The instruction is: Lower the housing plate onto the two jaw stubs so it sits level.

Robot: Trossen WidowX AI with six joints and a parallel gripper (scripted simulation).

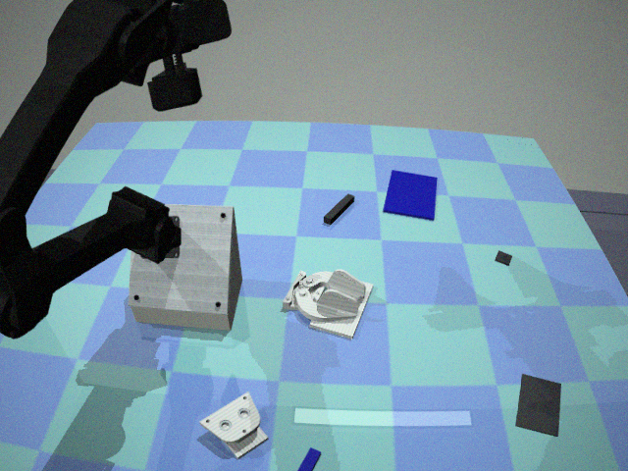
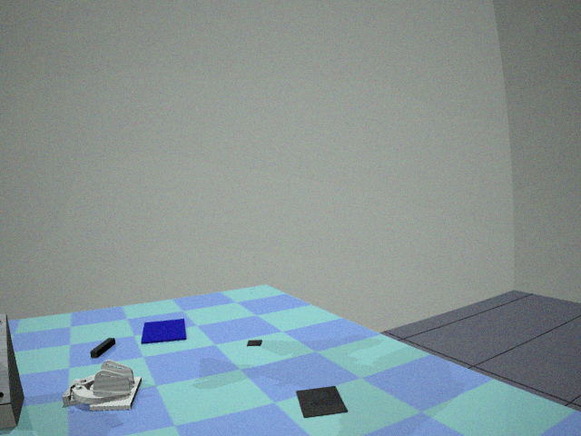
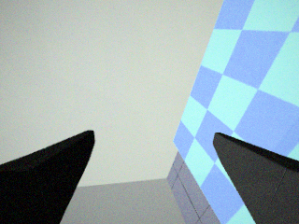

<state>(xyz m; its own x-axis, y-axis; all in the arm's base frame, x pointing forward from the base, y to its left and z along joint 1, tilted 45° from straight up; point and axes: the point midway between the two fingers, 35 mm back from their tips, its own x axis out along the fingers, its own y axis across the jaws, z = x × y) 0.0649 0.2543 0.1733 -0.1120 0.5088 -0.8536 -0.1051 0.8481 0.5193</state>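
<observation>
The white base [image 1: 349, 328] [image 2: 113, 407] lies on the table, in the middle of the top view. The two light grey jaws [image 1: 340, 298] [image 2: 113, 379] stand on it close together, with round stub shapes at their left end. The housing plate [image 1: 234, 424], white with two round holes, is apart from them at the front left. It looks tilted, with a small ribbed white block [image 1: 248, 444] under its lower edge. My gripper [image 3: 155, 136] is open and empty, high above the table at the upper left of the top view, away from the parts.
A grey wedge block [image 1: 202, 268] stands left of the jaws, beside the arm. Behind them lie a black bar [image 1: 339, 209] [image 2: 103, 347] and a blue square [image 1: 410, 194] [image 2: 163, 331]. A dark rectangle [image 1: 539, 405] [image 2: 321, 401] and a small dark piece [image 1: 502, 257] [image 2: 254, 342] lie right.
</observation>
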